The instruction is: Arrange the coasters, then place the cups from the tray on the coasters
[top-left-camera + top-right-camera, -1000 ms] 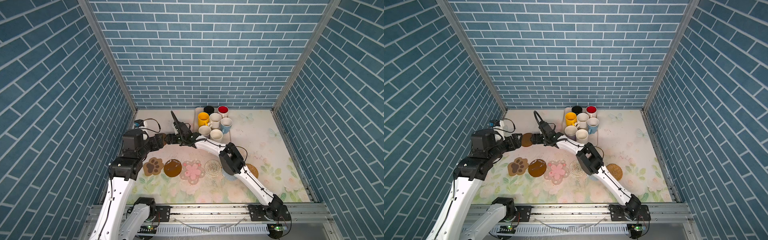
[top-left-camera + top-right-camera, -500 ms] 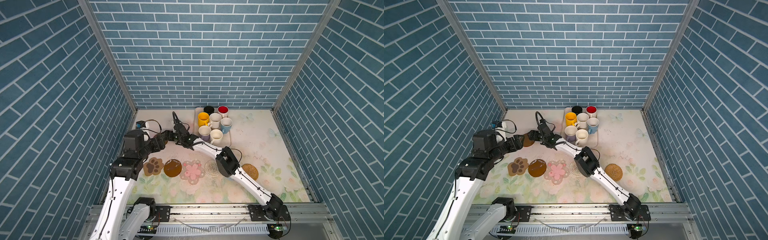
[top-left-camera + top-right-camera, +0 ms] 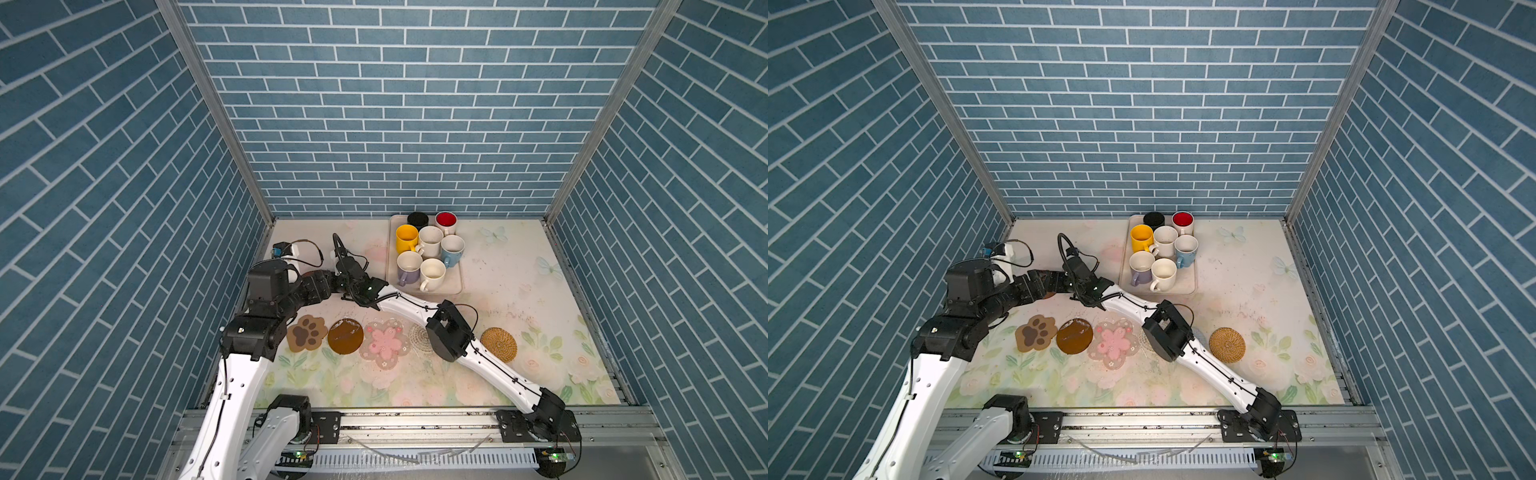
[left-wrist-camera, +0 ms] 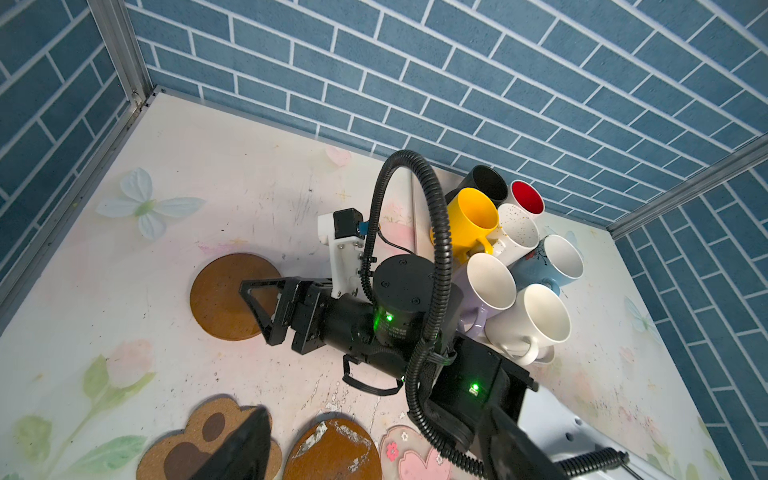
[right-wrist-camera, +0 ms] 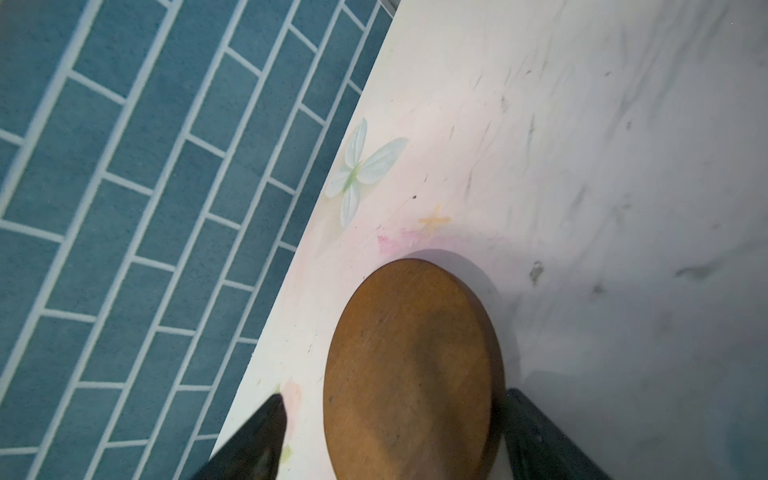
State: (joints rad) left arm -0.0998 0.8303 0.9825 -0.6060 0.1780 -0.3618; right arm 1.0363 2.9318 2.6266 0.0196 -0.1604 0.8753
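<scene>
A brown disc coaster (image 5: 415, 365) lies flat at the table's back left, between the fingertips of my open right gripper (image 5: 395, 419), which reaches across the middle. The left wrist view shows that gripper (image 4: 255, 305) over the disc (image 4: 220, 299). My left gripper (image 4: 374, 453) is open and empty beside it. In front lie the paw (image 3: 306, 332), second brown disc (image 3: 345, 336), pink flower (image 3: 385, 343), white woven round (image 3: 417, 337) and tan woven round (image 3: 499, 343). The tray (image 3: 455, 288) holds several cups, among them yellow (image 3: 406, 237), lavender (image 3: 409, 266) and light blue (image 3: 453, 248).
A small white and blue device with a black cable (image 3: 286, 250) sits on my left wrist. My right forearm and elbow (image 3: 449, 336) cross the coaster row and cover part of the white woven round. Brick walls close three sides; a metal rail (image 3: 415, 419) runs along the front.
My right gripper has swung left, away from the tray's side, and come in low around the brown disc. The left arm has barely moved.
</scene>
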